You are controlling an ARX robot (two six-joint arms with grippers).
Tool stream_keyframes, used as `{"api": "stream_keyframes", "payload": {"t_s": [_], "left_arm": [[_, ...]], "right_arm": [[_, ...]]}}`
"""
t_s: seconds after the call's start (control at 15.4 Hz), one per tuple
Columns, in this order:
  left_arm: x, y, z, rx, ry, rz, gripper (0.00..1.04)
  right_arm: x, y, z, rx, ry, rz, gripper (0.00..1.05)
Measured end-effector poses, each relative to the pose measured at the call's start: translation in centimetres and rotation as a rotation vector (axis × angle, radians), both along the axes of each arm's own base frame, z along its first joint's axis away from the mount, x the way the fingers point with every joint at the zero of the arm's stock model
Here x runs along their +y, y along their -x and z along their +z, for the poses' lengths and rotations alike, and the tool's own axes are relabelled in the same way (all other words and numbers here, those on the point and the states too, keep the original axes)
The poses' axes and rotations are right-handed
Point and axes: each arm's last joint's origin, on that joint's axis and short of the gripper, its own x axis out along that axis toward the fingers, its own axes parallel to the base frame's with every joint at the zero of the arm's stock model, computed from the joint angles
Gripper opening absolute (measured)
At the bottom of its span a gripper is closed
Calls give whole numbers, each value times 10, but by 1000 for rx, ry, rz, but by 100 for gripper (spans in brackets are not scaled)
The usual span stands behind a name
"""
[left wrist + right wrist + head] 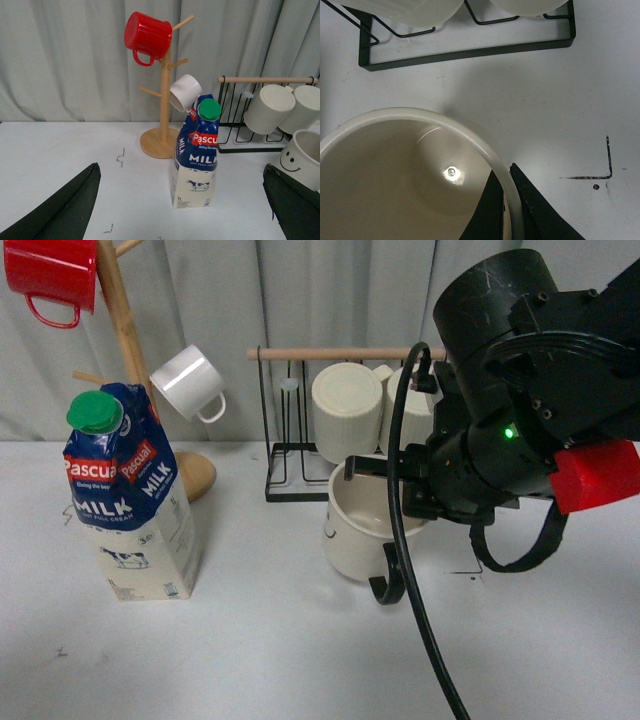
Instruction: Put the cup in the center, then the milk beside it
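While the left hand (180, 166) gapes, the right hand (503, 172) — seemingly — clamps the cup (352, 528).

milk carton (135, 510): one
cup (355, 530): one, wide, cream, black handle
ribbed cream mugs (270, 107) (306, 112): two
small white mug (185, 382): one
red mug (50, 270): one
wooden mug tree (164, 110): one
black wire rack (320, 354): one
mugs and cups in all: five
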Motion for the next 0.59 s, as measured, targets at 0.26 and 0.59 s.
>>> {"api": "stream_keyframes", "payload": {"t_s": [0.26,0.59], "left_arm": [[0,0,0,0,0,0,98],[0,0,0,0,0,0,98]], "right_arm": [[7,-11,-1,60,29,-13,3],[7,-10,-8,113,54,-5,3]]}}
